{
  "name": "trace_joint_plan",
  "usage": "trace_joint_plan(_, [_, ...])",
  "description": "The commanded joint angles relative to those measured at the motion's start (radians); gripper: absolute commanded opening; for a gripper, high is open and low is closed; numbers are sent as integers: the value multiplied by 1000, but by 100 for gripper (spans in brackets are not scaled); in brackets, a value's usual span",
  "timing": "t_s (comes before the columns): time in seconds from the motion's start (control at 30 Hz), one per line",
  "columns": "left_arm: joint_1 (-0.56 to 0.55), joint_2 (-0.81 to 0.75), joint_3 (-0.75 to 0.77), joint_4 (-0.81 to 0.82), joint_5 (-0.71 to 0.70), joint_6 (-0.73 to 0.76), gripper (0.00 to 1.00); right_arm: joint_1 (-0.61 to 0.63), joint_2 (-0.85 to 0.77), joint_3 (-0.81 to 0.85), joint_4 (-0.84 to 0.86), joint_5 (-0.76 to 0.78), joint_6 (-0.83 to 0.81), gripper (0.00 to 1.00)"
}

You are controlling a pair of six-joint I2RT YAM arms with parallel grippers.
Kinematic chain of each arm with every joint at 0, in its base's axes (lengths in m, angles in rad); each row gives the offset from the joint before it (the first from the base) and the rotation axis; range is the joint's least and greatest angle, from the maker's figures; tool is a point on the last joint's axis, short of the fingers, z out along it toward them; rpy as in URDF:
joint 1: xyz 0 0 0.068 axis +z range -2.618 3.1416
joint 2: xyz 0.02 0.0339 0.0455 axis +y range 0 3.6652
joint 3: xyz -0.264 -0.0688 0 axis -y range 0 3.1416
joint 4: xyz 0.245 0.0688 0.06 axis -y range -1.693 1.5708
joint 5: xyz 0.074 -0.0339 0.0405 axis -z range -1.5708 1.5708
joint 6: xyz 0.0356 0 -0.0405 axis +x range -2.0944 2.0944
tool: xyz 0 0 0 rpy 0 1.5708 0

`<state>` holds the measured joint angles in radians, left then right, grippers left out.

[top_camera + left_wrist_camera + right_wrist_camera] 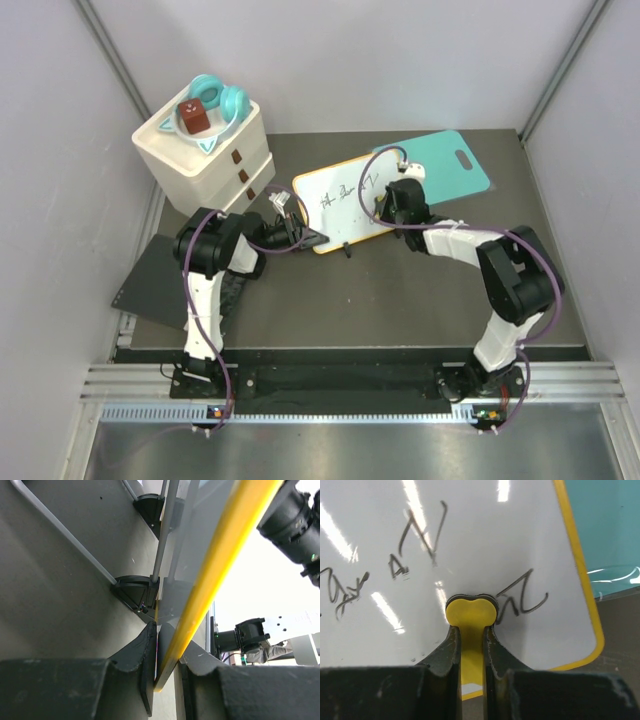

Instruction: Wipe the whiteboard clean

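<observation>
Right gripper (470, 636) around rounded yellow eraser (470, 612)

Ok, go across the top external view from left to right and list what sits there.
dark mat → white drawer unit → left gripper → whiteboard → teal cutting board
</observation>
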<state>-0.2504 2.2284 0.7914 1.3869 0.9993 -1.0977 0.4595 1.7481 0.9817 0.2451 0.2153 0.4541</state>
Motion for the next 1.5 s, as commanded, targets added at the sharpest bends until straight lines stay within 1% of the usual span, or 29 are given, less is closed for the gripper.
trace_joint_plan(0.0, [-16, 10, 12, 310, 81, -51, 22, 119, 33, -102, 63, -47, 31, 0])
trace_joint_plan(0.03, [-18, 11, 12, 310, 85, -51, 22, 160, 34, -116, 89, -25, 35, 0])
trace_joint_plan(0.07, [-20, 11, 14, 310, 87, -51, 22, 174, 33, -132, 147, 2, 40, 0])
trace_joint_plan(0.17, [-23, 10, 11, 311, 90, -50, 22, 223, 33, -175, 245, 27, 57, 0])
trace_joint_plan(0.23, [-24, 10, 9, 310, 90, -50, 22, 258, 45, -173, 263, 48, 63, 0])
trace_joint_plan(0.3, [-24, 10, 11, 310, 91, -51, 22, 278, 59, -140, 246, 65, 63, 0])
trace_joint_plan(0.37, [-26, 8, 15, 310, 93, -56, 22, 292, 88, -98, 186, 106, 80, 0])
trace_joint_plan(0.4, [-26, 5, 14, 310, 94, -56, 22, 292, 96, -56, 101, 134, 96, 0])
trace_joint_plan(0.43, [-26, 2, 12, 310, 96, -56, 22, 289, 103, -34, 61, 165, 113, 0])
trace_joint_plan(0.47, [-26, 1, 12, 310, 98, -56, 22, 278, 100, -17, 30, 211, 130, 0])
trace_joint_plan(0.53, [-26, -3, 9, 310, 101, -54, 22, 255, 94, 20, -64, 233, 159, 0])
trace_joint_plan(0.63, [-26, 0, 9, 310, 102, -53, 22, 188, 59, 26, -111, 243, 182, 0])
trace_joint_plan(0.8, [-27, 2, 9, 310, 107, -56, 22, 73, -1, 11, -107, 225, 156, 0])
trace_joint_plan(0.9, [-27, 2, 12, 310, 108, -57, 22, 25, -19, 9, -96, 226, 136, 0])
trace_joint_plan(1.0, [-27, 0, 14, 311, 113, -59, 22, 5, -18, 17, -93, 236, 121, 0])
trace_joint_plan(1.1, [-27, 4, 19, 310, 114, -62, 22, 4, 1, 17, -67, 193, 115, 0])
trace_joint_plan(1.23, [-32, 4, 17, 311, 117, -60, 22, 31, 24, -3, -29, 133, 143, 0])
trace_joint_plan(1.4, [-36, 7, 20, 311, 122, -62, 22, 181, 39, -37, 57, 127, 106, 0])
trace_joint_plan(1.47, [-39, 7, 20, 310, 124, -64, 22, 240, 47, -74, 146, 122, 94, 0])
